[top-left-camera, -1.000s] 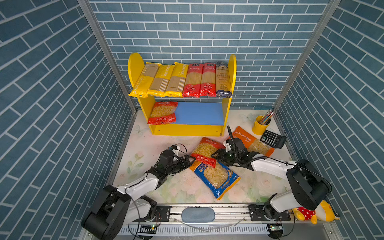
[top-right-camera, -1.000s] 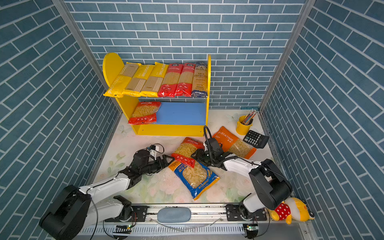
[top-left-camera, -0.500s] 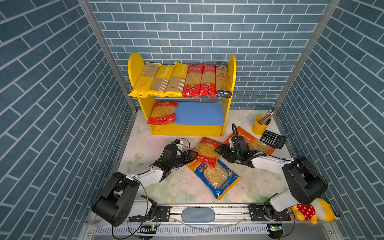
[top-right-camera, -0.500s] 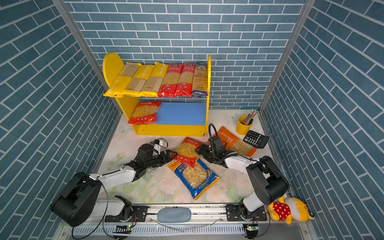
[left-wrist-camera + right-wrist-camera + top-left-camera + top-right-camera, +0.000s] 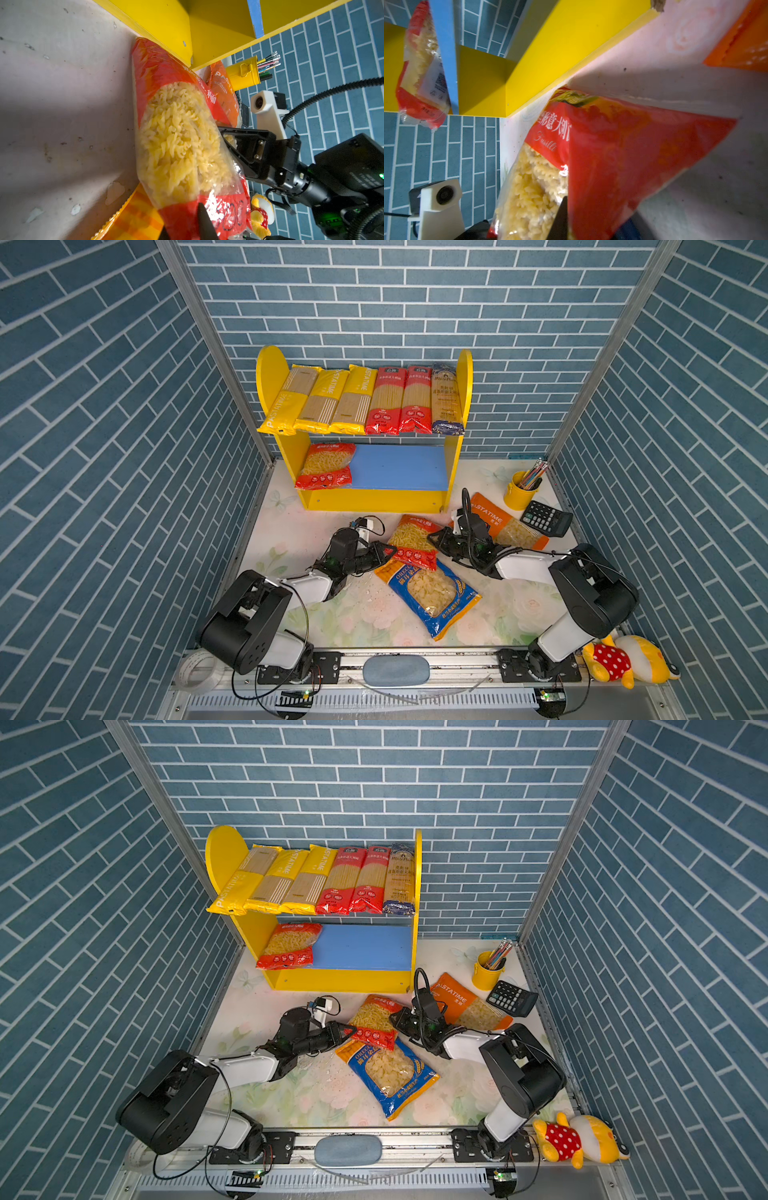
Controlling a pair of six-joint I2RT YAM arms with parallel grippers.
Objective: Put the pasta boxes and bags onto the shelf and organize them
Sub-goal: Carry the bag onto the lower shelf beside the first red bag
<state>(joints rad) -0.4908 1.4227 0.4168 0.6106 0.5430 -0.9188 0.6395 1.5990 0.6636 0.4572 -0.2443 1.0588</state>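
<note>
Left tool [image 5: 390, 550], right tool [image 5: 433, 537] pinch red bag [image 5: 412, 540] over floral tabletop [image 5: 297, 537].

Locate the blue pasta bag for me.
In both top views the blue pasta bag lies flat on the table near the middle, its far end under the red fusilli bag.

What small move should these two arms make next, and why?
Probably lift together: the left end effector and right end effector seem to pinch the red fusilli bag from opposite sides, and the blue lower board has room beside a matching bag.
</note>
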